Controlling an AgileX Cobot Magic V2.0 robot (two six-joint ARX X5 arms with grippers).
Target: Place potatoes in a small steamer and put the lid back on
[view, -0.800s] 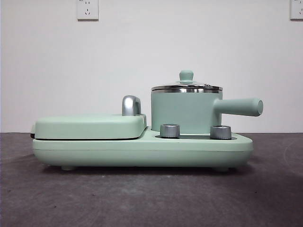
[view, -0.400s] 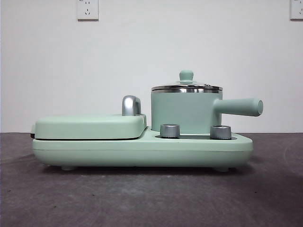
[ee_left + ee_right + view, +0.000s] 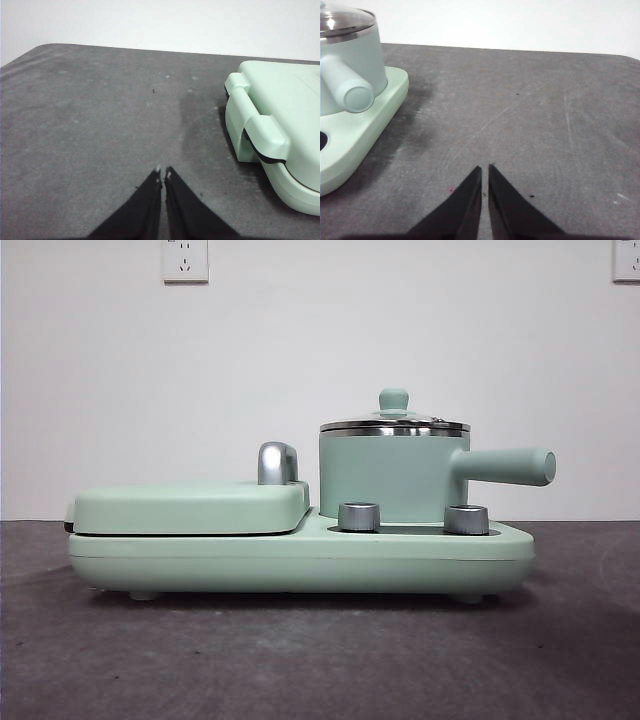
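The small steamer (image 3: 393,478), a mint-green pot with a straight side handle (image 3: 505,466), stands on the right side of a mint-green cooker base (image 3: 300,558). The glass lid (image 3: 394,423) with its green knob sits on the pot. The pot also shows in the right wrist view (image 3: 350,55). No potato is in view. My left gripper (image 3: 163,173) is shut and empty above bare table, beside the cooker's griddle end (image 3: 270,130). My right gripper (image 3: 485,169) is shut and empty above bare table, off the handle side of the pot. Neither gripper shows in the front view.
A flat mint-green griddle cover (image 3: 190,506) with a chrome handle (image 3: 278,462) lies on the cooker's left side. Two steel dials (image 3: 359,516) (image 3: 466,519) stand in front of the pot. The dark grey table (image 3: 320,660) stretches around the cooker. A white wall is behind.
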